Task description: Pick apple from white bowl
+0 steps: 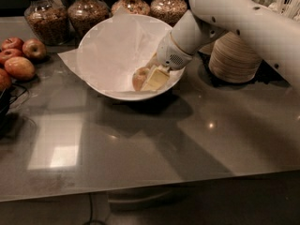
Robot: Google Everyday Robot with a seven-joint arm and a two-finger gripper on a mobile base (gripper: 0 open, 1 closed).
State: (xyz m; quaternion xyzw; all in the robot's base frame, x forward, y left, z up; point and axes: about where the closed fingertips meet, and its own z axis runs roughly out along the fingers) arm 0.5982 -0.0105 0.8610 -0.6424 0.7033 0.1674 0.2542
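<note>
The white bowl [105, 55] stands on the grey counter at the back middle, lined with crinkled white paper. The apple [138, 77], yellowish with a reddish blush, lies at the bowl's bottom right. My gripper [149, 78] reaches down into the bowl from the right, over the rim, and sits right against the apple's right side, partly covering it. The white arm [234, 18] comes in from the upper right.
Several darker red apples [18, 60] lie at the left edge. Glass jars [44, 18] of grains stand behind the bowl. A stack of beige disposable bowls [234, 57] stands right of the bowl, behind the arm. The counter's front edge [150, 186] is near.
</note>
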